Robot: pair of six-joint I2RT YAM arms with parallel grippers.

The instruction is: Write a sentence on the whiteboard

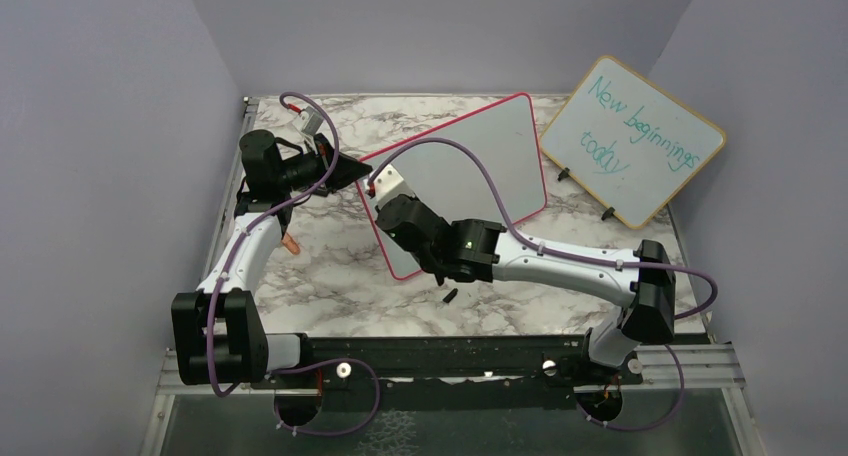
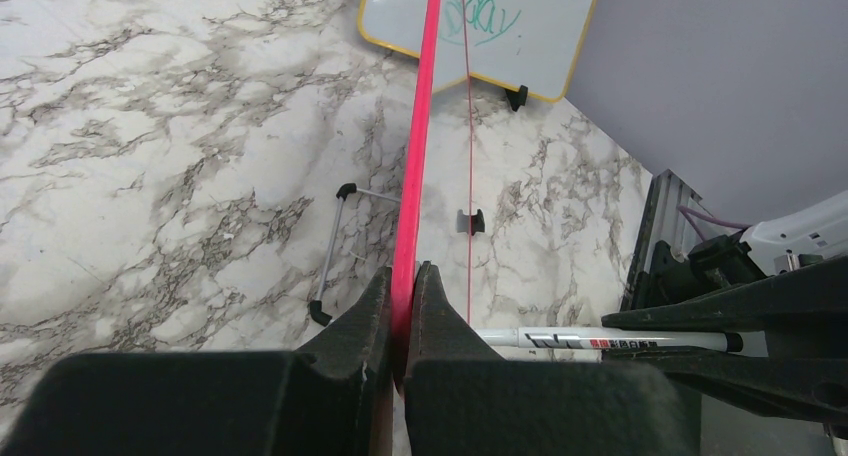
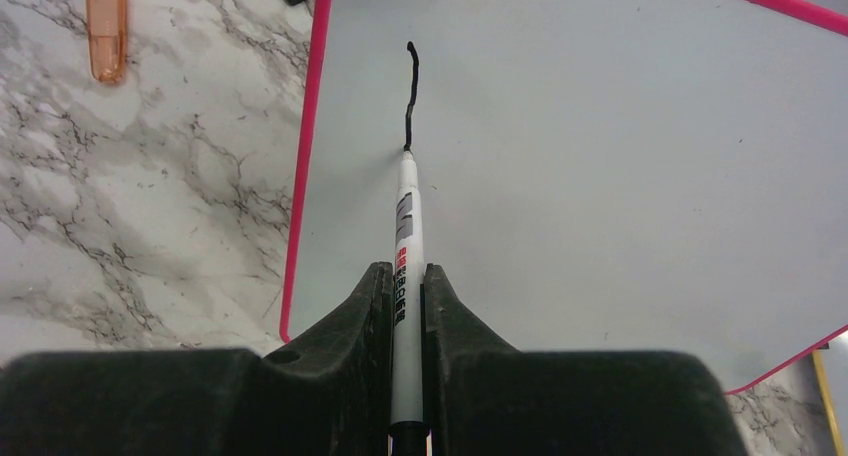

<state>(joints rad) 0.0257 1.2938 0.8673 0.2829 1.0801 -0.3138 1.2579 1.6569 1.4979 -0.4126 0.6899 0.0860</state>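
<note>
The marble table (image 1: 330, 266) fills the middle of the top view. The whiteboard (image 1: 470, 166) lies across its centre, turned at an angle, with its pink-red frame running from the centre left up to the upper middle. It looks like a thin, light, stiff panel with a smooth, glossy face. Resting on small feet, it would probably skid or rock under pen pressure, so it needs bracing. The frame edge is the sensible place to hold it, which keeps the writing face free.

At the upper right stands a second board (image 1: 632, 141) with a yellow frame, which reads "New beginnings today" in teal.

The left gripper (image 2: 402, 281) is clamped on the whiteboard's pink frame, with the edge pinched between its two black fingers at the bottom centre of the left wrist view. The right gripper (image 3: 405, 291) is closed on a white marker (image 3: 405, 226), whose barrel points up the frame with its tip on the board face. The marker is slim and slick, so it could probably twist in the grip if pressed hard. Its barrel carries red and black print that is too small to read.

Of the sentence (image 3: 410, 96), only one short wavy black stroke shows, just above the tip. No letter can be read yet.

An orange cap (image 3: 105, 31) lies on the marble at the left, apart from the board.
</note>
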